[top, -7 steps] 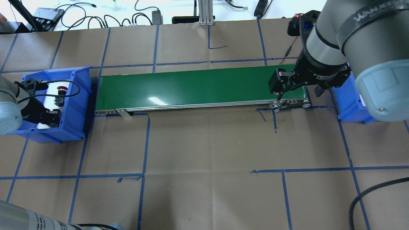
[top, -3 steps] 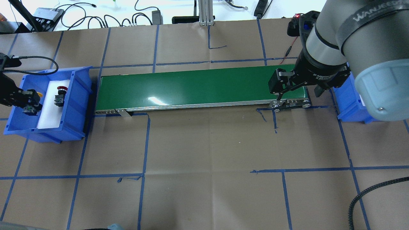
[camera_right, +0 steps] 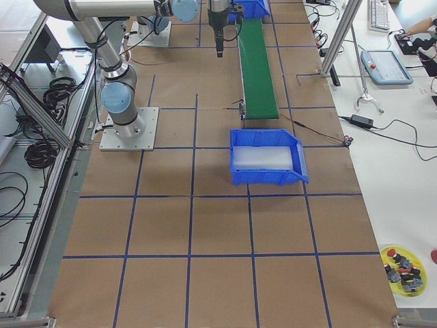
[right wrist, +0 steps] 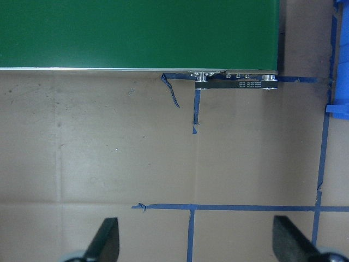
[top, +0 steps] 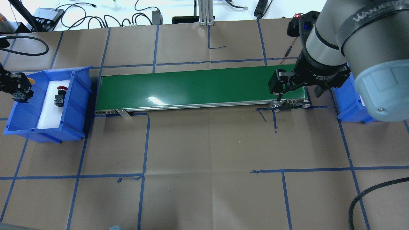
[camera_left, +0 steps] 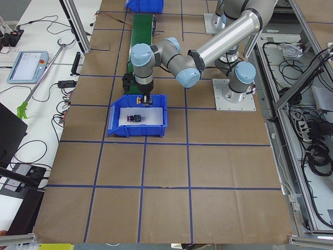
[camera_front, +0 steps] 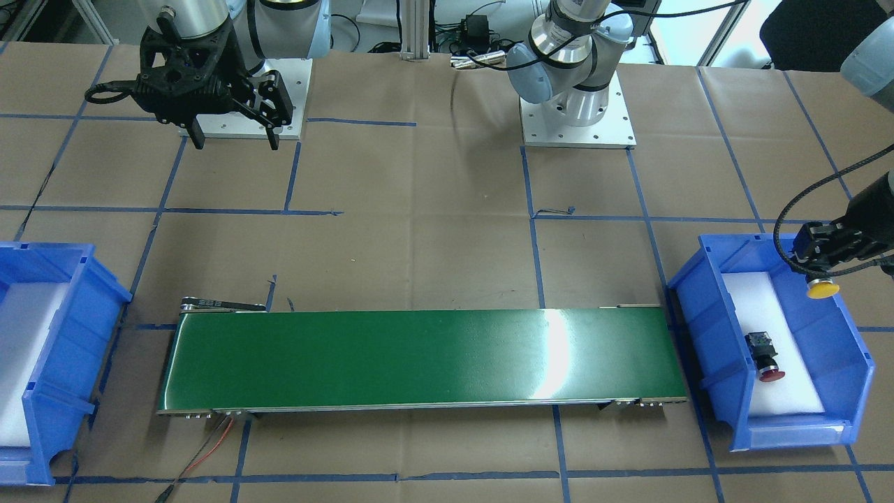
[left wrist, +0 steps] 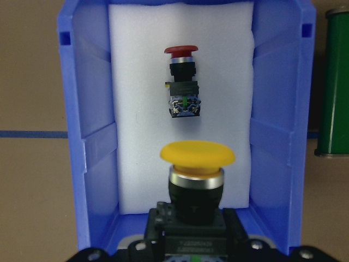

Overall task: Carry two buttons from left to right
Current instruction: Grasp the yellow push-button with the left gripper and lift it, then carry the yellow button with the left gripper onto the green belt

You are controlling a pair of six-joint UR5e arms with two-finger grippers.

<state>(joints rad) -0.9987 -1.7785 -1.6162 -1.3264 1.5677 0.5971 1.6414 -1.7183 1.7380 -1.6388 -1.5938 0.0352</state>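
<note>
The left pincer [camera_front: 817, 264] is clamped on the yellow button [camera_front: 823, 288] (gripping its black body, not the cap) and hangs over the inside of the left blue bin [camera_front: 851, 342]. The red button [camera_front: 765, 356] lies on its side on the white foam [camera_front: 793, 395] inside that bin. A green conveyor [camera_front: 419, 356] spans the counter between the 2 bins. The right pincer [camera_front: 236, 143] hovers wide open and empty by the conveyor's right end, near the right blue bin [camera_front: 70, 335].
</note>
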